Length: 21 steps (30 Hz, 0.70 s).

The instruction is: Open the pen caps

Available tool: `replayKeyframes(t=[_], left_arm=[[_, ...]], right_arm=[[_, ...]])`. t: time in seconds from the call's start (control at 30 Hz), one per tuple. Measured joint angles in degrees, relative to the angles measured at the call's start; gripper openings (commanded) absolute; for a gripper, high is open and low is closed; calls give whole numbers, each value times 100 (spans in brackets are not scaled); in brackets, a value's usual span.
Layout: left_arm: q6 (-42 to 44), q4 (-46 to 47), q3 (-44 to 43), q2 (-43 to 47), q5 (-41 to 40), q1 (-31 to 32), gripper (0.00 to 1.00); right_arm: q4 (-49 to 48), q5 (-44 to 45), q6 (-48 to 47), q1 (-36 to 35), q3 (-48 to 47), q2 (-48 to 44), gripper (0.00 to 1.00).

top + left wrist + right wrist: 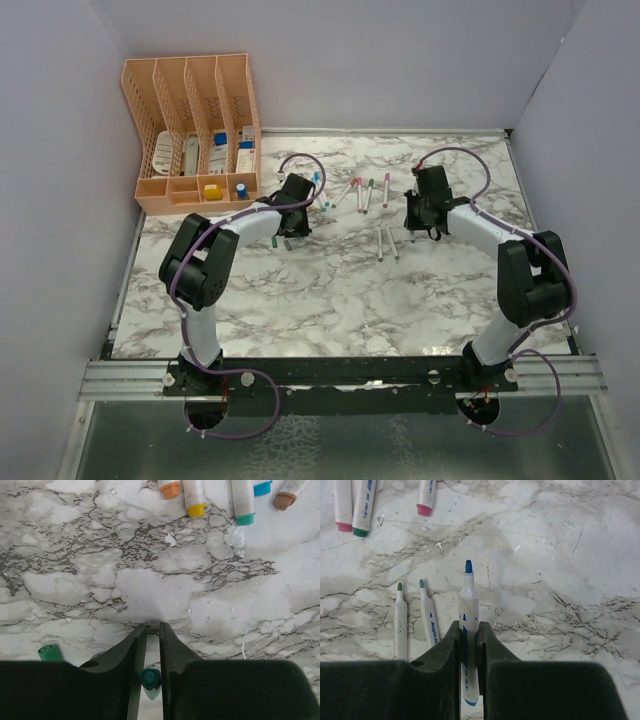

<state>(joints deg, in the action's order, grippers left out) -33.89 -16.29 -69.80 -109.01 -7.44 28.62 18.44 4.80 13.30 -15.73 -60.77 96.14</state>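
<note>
Ahead of the left end effector (152, 626) the surface (150, 575) lies bare as far as a row of capped pens (242, 500) across the far side. Back to its left, a green cap (49, 652) lies near the finger. A teal cap (149, 678) shows in the narrow slit between its jaws.

The right end effector (468, 626) has open room ahead and to its right, and a blue-tipped pen (468, 600) fills its slit. Just to its left lie two uncapped pens (400, 625), and farther ahead-left are three capped pens (362, 505). An organizer (195, 130) stands off to the left end effector's left.
</note>
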Motion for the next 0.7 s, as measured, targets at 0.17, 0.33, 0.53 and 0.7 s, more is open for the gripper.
replayKeyframes(t=[0.17,0.33,0.53,0.7], left_arm=[[15,59,20,2,-20,-57,35],[20,107,39,15,-33,-107,38],[42,-94,57,125,-33,-238,40],[61,-374,7,592,-31,-295,40]], right_arm=[[-4,-9,11,0,0,131,1],[-20,-17,11,-2,0,247,1],[-50,-103,17,-2,0,490,1],[-52,-212,44,-2,0,605,2]])
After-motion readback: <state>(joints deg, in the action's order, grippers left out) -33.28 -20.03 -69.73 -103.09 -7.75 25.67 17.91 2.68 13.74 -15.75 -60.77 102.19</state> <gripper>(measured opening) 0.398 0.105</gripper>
